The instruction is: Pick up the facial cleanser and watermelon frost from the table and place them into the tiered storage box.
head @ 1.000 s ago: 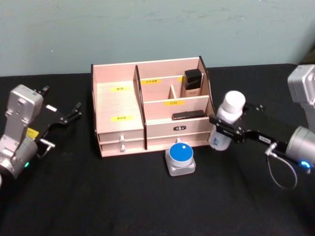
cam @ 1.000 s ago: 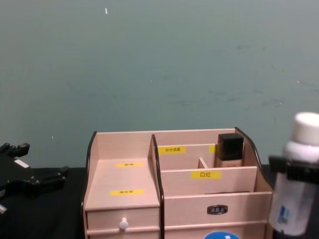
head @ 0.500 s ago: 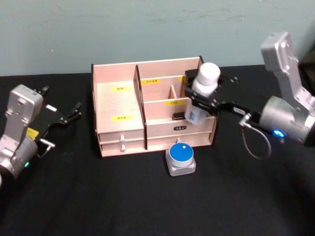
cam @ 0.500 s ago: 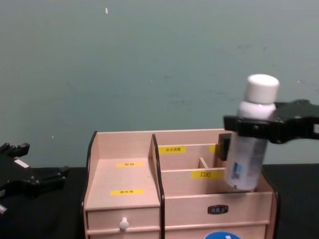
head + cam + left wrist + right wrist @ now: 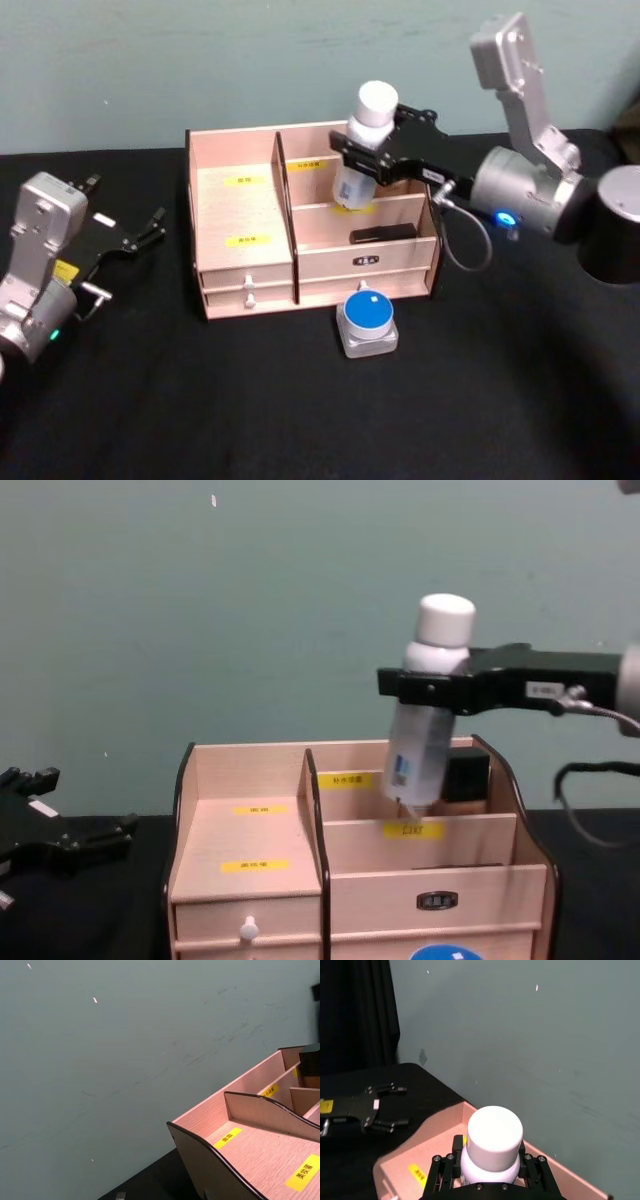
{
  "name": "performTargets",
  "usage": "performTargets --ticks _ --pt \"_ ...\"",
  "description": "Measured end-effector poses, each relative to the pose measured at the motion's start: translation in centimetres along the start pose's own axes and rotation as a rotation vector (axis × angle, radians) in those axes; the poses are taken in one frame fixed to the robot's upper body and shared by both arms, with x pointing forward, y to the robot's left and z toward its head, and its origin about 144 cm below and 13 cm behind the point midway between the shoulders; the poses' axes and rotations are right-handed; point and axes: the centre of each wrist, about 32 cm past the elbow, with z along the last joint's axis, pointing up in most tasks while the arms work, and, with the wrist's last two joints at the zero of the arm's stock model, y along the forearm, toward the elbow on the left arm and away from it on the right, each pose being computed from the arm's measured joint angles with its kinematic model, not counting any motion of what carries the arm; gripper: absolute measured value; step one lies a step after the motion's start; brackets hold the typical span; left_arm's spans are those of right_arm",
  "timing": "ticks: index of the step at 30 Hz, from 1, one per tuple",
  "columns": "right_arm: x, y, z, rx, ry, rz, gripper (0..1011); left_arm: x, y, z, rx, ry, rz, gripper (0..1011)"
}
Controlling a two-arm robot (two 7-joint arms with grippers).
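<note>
- Grasping the facial cleanser (image 5: pixel 376 104), the right tool (image 5: pixel 364 159) swung over the tiered storage box (image 5: pixel 238 212).
- 0 of 2 placed; watermelon frost (image 5: pixel 366 314) sat before it; left tool (image 5: pixel 147 231), released, idled left.

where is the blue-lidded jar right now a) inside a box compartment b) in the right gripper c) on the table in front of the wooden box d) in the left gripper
c: the watermelon frost sits on the table in front of the tiered storage box, while the right gripper holds the facial cleanser above it.
</note>
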Motion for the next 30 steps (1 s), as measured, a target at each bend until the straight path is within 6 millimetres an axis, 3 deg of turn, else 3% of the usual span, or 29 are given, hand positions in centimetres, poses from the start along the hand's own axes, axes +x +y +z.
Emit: performTargets --ticks 13,30 --pt "1.1 4.0 -0.7 -0.017 0.005 -0.012 593 0.0 0.0 0.0 0.0 0.0 0.0 1010" --pt "1.6 6.3 -1.1 -0.027 -0.008 -0.009 593 0.0 0.0 0.0 0.0 0.0 0.0 1010"
